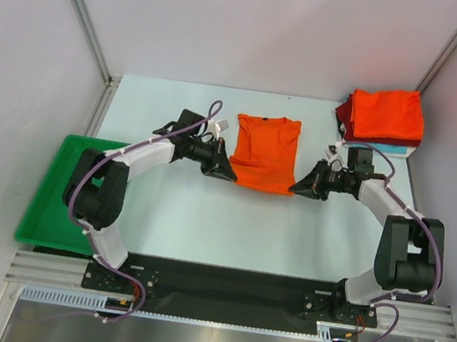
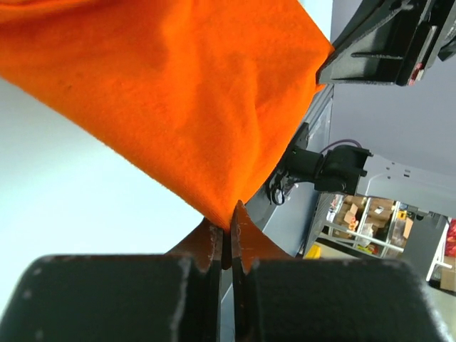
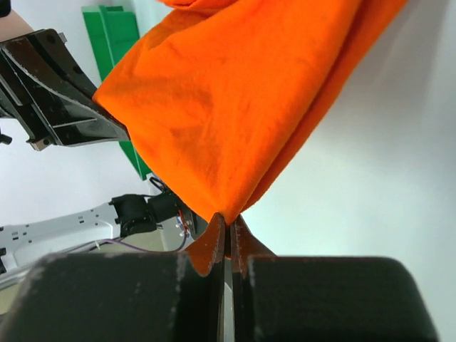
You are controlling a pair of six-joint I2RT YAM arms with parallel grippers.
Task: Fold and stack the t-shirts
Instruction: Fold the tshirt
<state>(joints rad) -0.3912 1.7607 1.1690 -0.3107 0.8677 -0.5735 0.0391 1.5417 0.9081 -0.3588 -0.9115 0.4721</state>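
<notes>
Pinching the orange t-shirt (image 1: pixel 265 152) by its near hem
My left claw (image 2: pixel 228 221) and right claw (image 3: pixel 229 224) each clamp a corner, so it should fold over straight.

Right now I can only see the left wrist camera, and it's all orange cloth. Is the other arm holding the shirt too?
Observer: Yes, the right gripper is shut on the orange t-shirt's other near corner.
Operator: Where are the folded ones?
Observer: A stack of folded t-shirts sits at the far right, an orange-red one on top.
Operator: Is anything on the left side?
Observer: A green tray sits at the near left, apart from the shirt.
</notes>
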